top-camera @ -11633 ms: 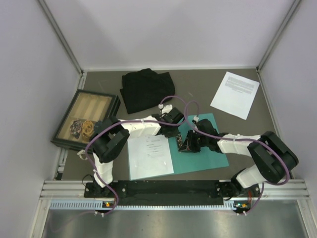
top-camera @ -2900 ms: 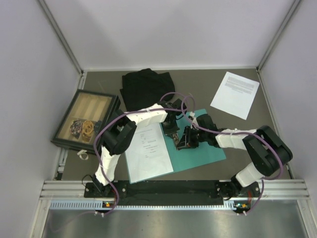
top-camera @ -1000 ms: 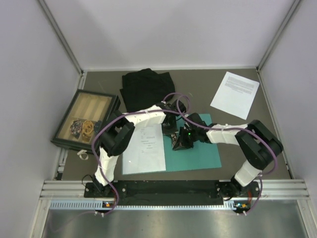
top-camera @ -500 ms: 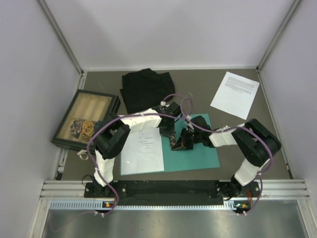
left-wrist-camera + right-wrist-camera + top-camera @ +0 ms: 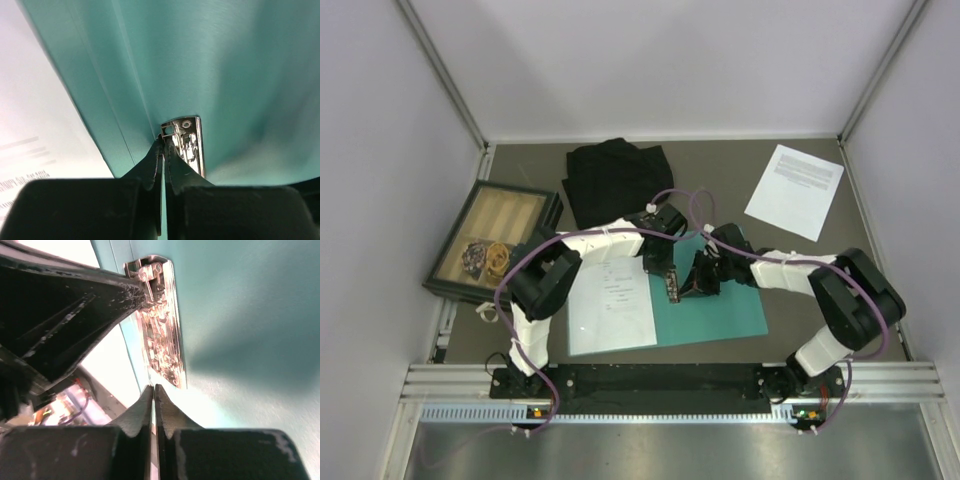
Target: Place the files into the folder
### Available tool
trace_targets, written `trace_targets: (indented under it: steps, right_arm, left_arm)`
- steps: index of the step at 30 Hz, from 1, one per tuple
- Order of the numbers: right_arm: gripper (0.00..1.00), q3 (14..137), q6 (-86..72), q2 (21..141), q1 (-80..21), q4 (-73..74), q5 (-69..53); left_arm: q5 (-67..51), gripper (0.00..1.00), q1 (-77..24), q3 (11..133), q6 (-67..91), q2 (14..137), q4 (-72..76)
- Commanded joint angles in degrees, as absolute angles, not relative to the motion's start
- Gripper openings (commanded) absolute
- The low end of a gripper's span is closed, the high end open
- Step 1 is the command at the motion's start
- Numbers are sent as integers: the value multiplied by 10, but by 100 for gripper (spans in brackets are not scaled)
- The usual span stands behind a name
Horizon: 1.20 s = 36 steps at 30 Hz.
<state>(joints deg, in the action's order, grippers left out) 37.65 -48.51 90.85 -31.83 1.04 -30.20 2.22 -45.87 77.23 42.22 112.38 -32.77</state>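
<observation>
**benchrat:** Where did the paperwork sit at that point?

**yam_fan:** The thin teal-green card folder (image 5: 725, 312) lay open on the grey surface (image 5: 720, 170), right in front of the arms. One white printed paper sheet (image 5: 612, 300) was on its left half. The second white printed sheet (image 5: 794, 190) was well apart, off in the far right corner, so I'd call the job half done at best.

**benchrat:** And the arms?

**yam_fan:** Both reached in to the spine. The left fingers (image 5: 154, 169) were pinched fully together, tips touching the far end of the small shiny metal clip (image 5: 189, 142). The right fingers (image 5: 142, 412) were shut too, just beside that clip. Neither pair had hold of anything I could see. My guess was they were working the clip so the page could go under it.

**benchrat:** Was the clip up or down?

**yam_fan:** Couldn't tell. From above, the clip and most of the sheet's right edge were in view, but the wrist views were too close and glary. The crumpled black cloth (image 5: 615, 180) and the dark-framed wooden tray (image 5: 495, 235) sat out of the way.
</observation>
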Motion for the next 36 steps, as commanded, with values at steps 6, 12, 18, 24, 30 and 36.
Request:
trace_targets:
  steps: [6, 12, 18, 24, 30, 36]
  right_arm:
    - [0, 413, -427, 899, -317, 142, -228]
    - [0, 448, -394, 875, -316, 141, -243]
    - [5, 471, -345, 855, -323, 145, -272]
    - [53, 452, -397, 830, -393, 77, -270]
    - [75, 467, -460, 857, -458, 4, -230]
    - [81, 489, -492, 907, -460, -52, -224]
  left_arm:
    - [29, 13, -451, 787, 386, 1109, -387]
    - [8, 44, -446, 802, 399, 1060, -374]
    - [36, 55, -421, 819, 396, 989, -386]
    - [81, 59, -406, 810, 378, 859, -399]
    - [140, 62, -403, 718, 367, 677, -394]
    - [121, 64, -403, 677, 356, 578, -439]
